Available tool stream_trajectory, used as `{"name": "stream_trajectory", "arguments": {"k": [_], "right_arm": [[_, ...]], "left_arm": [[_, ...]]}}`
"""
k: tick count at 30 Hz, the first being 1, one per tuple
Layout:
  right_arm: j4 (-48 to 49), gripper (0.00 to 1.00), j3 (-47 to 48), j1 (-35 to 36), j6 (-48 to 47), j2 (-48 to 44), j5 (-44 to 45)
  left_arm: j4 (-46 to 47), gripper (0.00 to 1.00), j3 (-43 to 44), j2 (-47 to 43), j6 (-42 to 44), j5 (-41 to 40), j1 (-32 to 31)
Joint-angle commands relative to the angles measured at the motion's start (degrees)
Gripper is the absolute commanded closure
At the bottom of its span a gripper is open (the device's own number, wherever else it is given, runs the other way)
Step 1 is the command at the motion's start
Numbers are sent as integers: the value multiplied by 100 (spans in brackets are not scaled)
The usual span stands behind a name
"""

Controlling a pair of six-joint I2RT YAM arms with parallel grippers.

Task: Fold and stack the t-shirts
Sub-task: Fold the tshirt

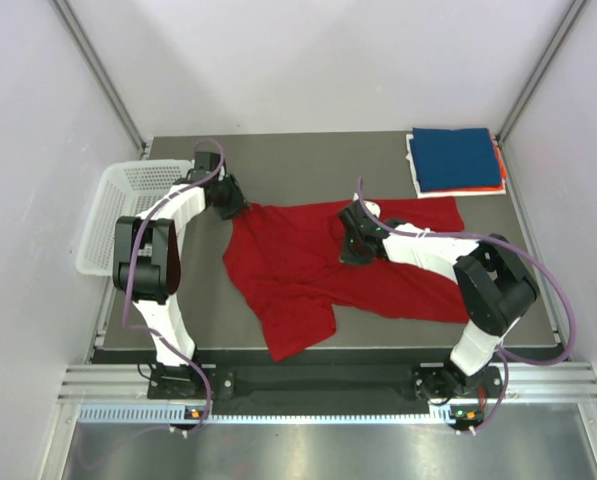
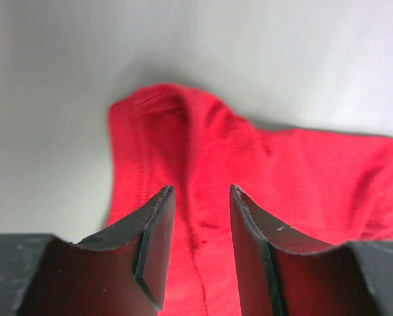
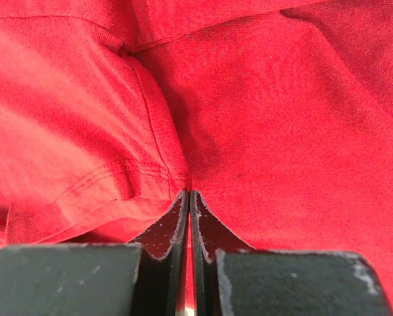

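A large bright red t-shirt (image 1: 298, 280) lies crumpled and spread over the middle of the dark table (image 1: 308, 160). At its far left corner my left gripper (image 1: 240, 208) hovers with jaws apart, and red cloth (image 2: 301, 171) shows between and beyond the fingers (image 2: 154, 224). My right gripper (image 1: 350, 246) is down on the shirt's middle, shut, with a thin fold of red cloth (image 3: 301, 118) pinched between its tips (image 3: 189, 195). A folded dark blue t-shirt (image 1: 458, 158) tops a stack at the far right corner, with an orange edge (image 1: 501, 172) and a white edge (image 1: 414, 166) showing below.
A white mesh basket (image 1: 113, 215) hangs off the table's left edge beside the left arm. Grey walls close in on three sides. The metal rail with both arm bases (image 1: 318, 385) runs along the near edge.
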Motion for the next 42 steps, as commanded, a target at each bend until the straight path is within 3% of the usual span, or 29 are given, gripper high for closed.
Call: {"name": "stream_trajectory", "arguments": {"k": [1,9,17,22,29,30,42], "right_arm": [[31,99,18,-51,-54,-116,-34],[40,99,26,-51,-90,-143,-43],[66,98,0,-51,-98,-187,-43],[110,99,-131,-51,-63,-213,-61],[119,98,-228,-51,-46,-327,-17],[101,99,-237,-51,-37,-336,-25],[-48,100,-316,-104,-151,-539,80]], "left_arm": [[398,55,-103,-109,-122,308,18],[469,56,-147,173,-262,430,18],[240,61,-208,217,-280,53,18],[599,64,-375,182,-324,149,18],[802,89,-515,226,-403,334,18],[820,99,-559,156,-421,325,18],[390,100,-981,-390,-684,123,18]]}}
